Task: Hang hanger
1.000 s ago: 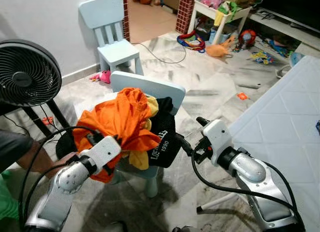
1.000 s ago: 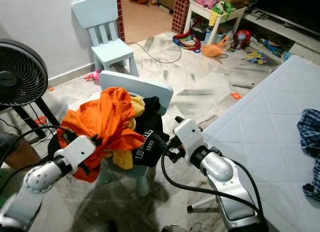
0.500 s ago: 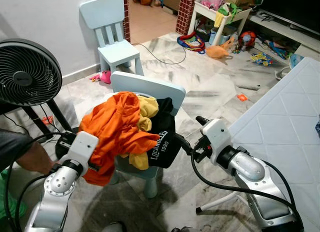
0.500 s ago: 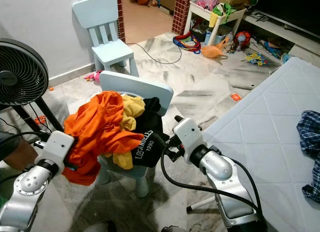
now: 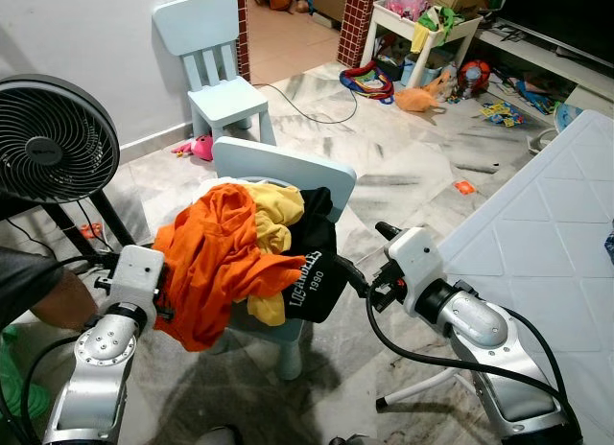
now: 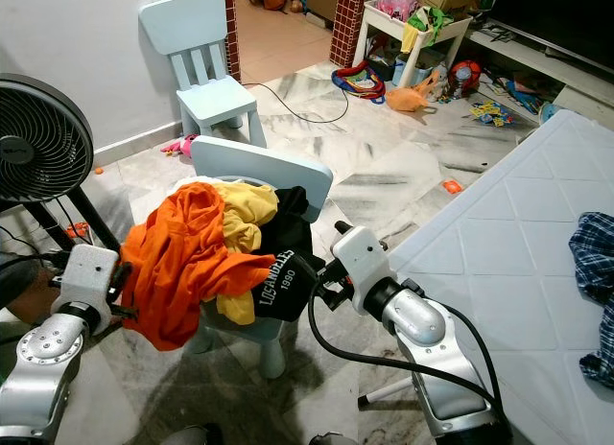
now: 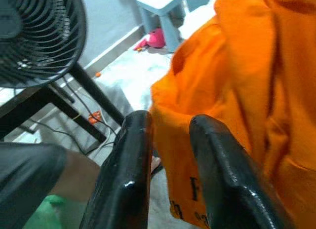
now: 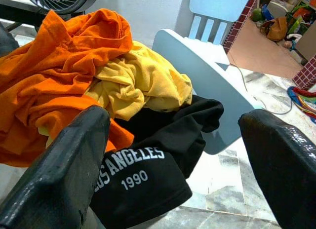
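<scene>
No hanger can be made out. A pale blue child's chair (image 5: 286,170) holds a heap of clothes: an orange shirt (image 5: 221,263), a yellow garment (image 5: 278,210) and a black shirt (image 5: 312,268) printed "Los Angeles 1990". My left gripper (image 7: 170,119) is at the orange shirt's left edge, its fingers (image 7: 132,160) open, not gripping that cloth. To the right of the chair, my right gripper (image 8: 173,118) stands wide open, pointing at the black shirt with nothing between its fingers (image 8: 74,165).
A person's arm (image 5: 43,292) reaches in at the left, below a black standing fan (image 5: 53,138). A second blue chair (image 5: 216,71) stands by the wall. A white quilted surface (image 5: 547,224) runs along the right. Toys (image 5: 422,95) litter the far floor.
My left arm has drawn back to the left. The yellow garment now lies more uncovered. My right arm has not moved.
</scene>
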Motion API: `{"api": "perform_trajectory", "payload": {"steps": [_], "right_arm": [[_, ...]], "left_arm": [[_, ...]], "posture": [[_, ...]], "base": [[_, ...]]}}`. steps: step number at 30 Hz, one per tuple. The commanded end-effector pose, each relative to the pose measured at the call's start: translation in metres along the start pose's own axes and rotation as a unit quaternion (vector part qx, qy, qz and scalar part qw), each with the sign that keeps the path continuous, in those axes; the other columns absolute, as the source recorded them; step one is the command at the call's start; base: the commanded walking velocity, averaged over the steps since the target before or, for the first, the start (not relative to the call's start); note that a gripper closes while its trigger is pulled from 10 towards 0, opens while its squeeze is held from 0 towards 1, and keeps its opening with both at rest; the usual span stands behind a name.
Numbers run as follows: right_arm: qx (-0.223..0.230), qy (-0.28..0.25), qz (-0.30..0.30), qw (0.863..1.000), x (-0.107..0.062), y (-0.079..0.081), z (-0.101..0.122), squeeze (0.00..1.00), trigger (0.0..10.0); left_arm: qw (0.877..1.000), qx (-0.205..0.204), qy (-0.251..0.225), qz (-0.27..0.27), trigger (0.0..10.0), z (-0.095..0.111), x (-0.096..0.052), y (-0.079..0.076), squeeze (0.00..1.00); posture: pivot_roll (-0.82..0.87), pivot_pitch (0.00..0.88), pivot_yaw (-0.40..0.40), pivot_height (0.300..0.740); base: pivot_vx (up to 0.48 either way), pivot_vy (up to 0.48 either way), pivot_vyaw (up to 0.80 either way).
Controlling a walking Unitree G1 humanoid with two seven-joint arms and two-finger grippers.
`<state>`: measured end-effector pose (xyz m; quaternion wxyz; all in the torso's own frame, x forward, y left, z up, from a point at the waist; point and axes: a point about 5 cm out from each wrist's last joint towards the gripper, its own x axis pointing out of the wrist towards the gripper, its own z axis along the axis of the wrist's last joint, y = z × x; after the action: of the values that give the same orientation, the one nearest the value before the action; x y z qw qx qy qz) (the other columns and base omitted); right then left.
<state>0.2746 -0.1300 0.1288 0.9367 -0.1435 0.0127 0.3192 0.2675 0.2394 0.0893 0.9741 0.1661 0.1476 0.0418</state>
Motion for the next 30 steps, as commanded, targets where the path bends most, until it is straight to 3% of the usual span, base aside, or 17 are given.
{"api": "perform_trajectory", "payload": {"steps": [1,3,9,14,18,25,30], "right_arm": [[0.001,0.002,-0.003,1.0,-0.001,0.0,-0.002,0.0,10.0],[0.001,0.003,-0.003,1.0,-0.001,0.0,-0.002,0.0,10.0],[0.0,0.004,-0.004,1.0,-0.002,-0.002,-0.002,0.0,10.0],[0.0,0.003,-0.004,1.0,-0.002,-0.001,-0.002,0.0,10.0],[0.002,0.004,-0.003,1.0,-0.002,0.001,-0.002,0.0,10.0],[0.003,0.003,-0.003,1.0,-0.001,0.001,-0.002,0.0,10.0],[0.004,0.003,-0.004,1.0,-0.001,0.002,-0.003,0.0,10.0]], "left_arm": [[0.999,-0.024,0.008,0.021,10.0,-0.001,0.002,0.004,1.0],[0.998,-0.041,0.008,0.035,10.0,0.0,0.004,0.007,1.0],[0.987,-0.151,-0.039,0.04,10.0,0.022,0.008,0.01,1.0],[0.982,-0.172,-0.067,0.047,10.0,0.036,0.008,0.007,1.0],[0.961,-0.253,-0.082,0.08,10.0,0.042,0.005,0.007,1.0],[0.953,-0.28,-0.081,0.083,10.0,0.044,0.009,0.005,1.0],[0.94,-0.316,-0.088,0.094,10.0,0.057,0.022,0.009,1.0]], "posture": [[-0.11,0.091,-0.053,0.74],[-0.11,0.091,-0.053,0.74],[-0.12,0.09,-0.055,0.74],[-0.11,0.091,-0.055,0.74],[-0.11,0.094,-0.054,0.74],[-0.11,0.096,-0.054,0.74],[-0.11,0.094,-0.046,0.74]], "base": [[0.0,0.0,0.0],[0.0,0.0,0.0],[0.0,0.0,0.0],[0.0,0.0,0.0],[0.0,0.0,0.0],[0.0,0.0,0.0],[0.0,0.0,0.0]]}}
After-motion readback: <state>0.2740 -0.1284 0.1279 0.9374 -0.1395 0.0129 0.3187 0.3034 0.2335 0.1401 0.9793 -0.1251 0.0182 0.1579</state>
